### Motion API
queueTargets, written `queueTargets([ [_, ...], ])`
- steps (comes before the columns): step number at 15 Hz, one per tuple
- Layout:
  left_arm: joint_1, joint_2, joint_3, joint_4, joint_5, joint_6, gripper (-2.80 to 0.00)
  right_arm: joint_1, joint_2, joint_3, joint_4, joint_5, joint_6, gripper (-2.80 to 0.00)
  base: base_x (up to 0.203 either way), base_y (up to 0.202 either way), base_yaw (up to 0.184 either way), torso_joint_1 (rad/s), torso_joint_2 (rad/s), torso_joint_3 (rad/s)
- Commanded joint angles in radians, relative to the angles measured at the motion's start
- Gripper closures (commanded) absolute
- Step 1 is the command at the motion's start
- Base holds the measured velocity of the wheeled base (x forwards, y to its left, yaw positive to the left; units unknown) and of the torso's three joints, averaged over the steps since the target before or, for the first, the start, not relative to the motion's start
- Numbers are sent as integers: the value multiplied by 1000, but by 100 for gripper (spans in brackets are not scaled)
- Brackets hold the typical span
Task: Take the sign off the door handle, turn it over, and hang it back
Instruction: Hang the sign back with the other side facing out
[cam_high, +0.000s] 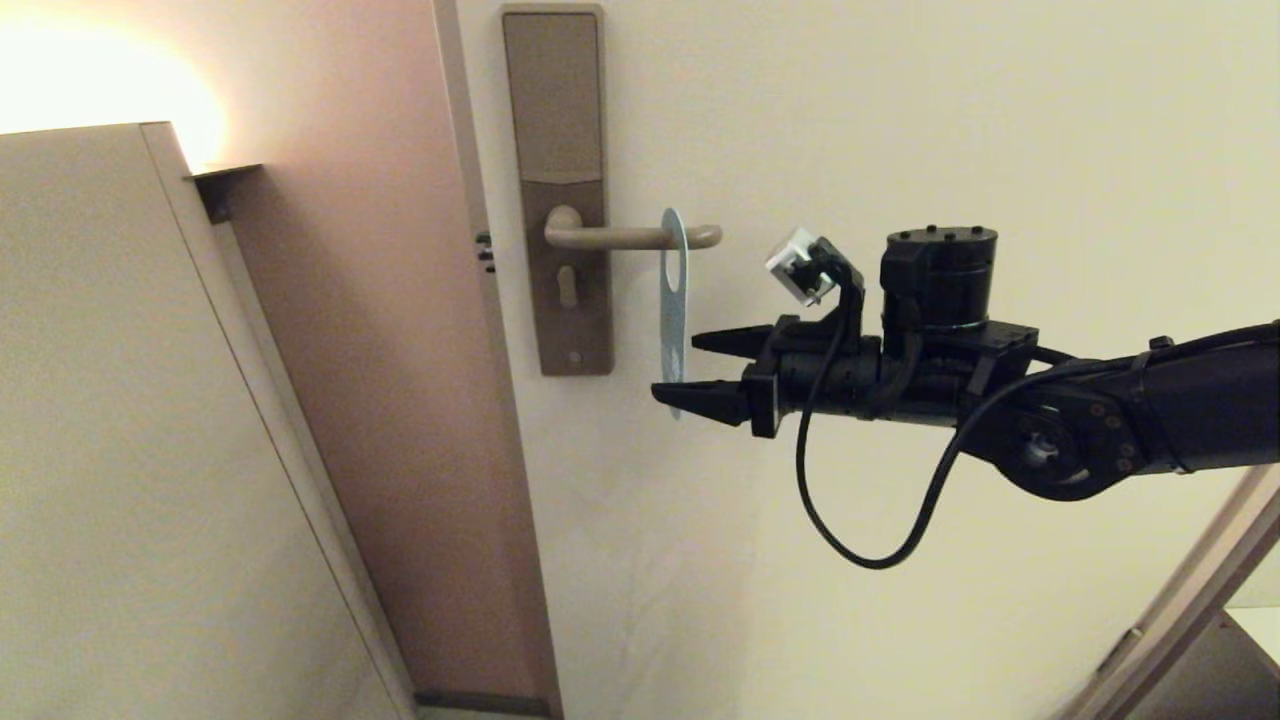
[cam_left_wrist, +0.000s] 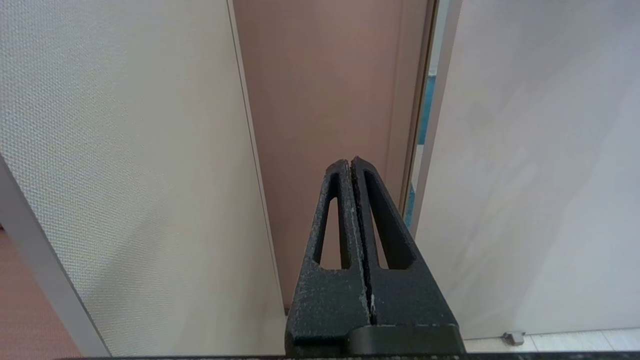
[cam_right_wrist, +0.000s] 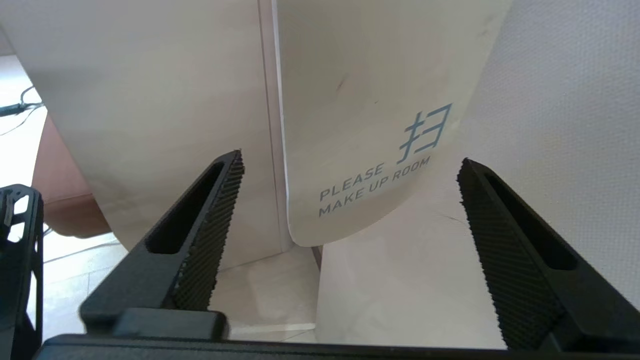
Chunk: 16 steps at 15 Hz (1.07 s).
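Now I see my right gripper (cam_high: 695, 370) stretched level toward the door (cam_high: 900, 120), with its two fingers spread wide and nothing between them pressed. The sign (cam_high: 674, 310) hangs on the door handle (cam_high: 640, 237), near the rounded end of the lever, and from the head view I see it almost edge-on, as a thin vertical strip. Its lower end reaches down to the fingertips: the lower tip overlaps the bottom edge of the sign, the upper tip sits just beside it. If they touch, I cannot tell.

From the right wrist camera, the white face of the sign (cam_right_wrist: 360, 150) with "PLEASE MAKE UP ROOM" stands between the two ribbed pads (cam_right_wrist: 210, 225), with free room on each side of it. Its rounded bottom edge is clear of both fingers.

Beyond the gripper, past the sign, is the brown lock plate (cam_high: 555, 150) and then the edge of the door.

My left gripper (cam_left_wrist: 352, 165) is parked away from the handle, fingers pressed together and empty, pointing at a pinkish wall panel (cam_left_wrist: 325, 100).
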Motion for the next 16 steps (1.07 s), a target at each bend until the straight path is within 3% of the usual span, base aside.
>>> queueTargets([
  [1, 1, 0, 0, -1, 0, 0, 0, -1, -17, 22, -3, 4, 4, -280, 0, 0, 0, 0, 0, 0],
  [16, 0, 2, 0, -1, 0, 0, 0, -1, -62, 70, -3, 0, 36, -280, 0, 0, 0, 0, 0, 0],
])
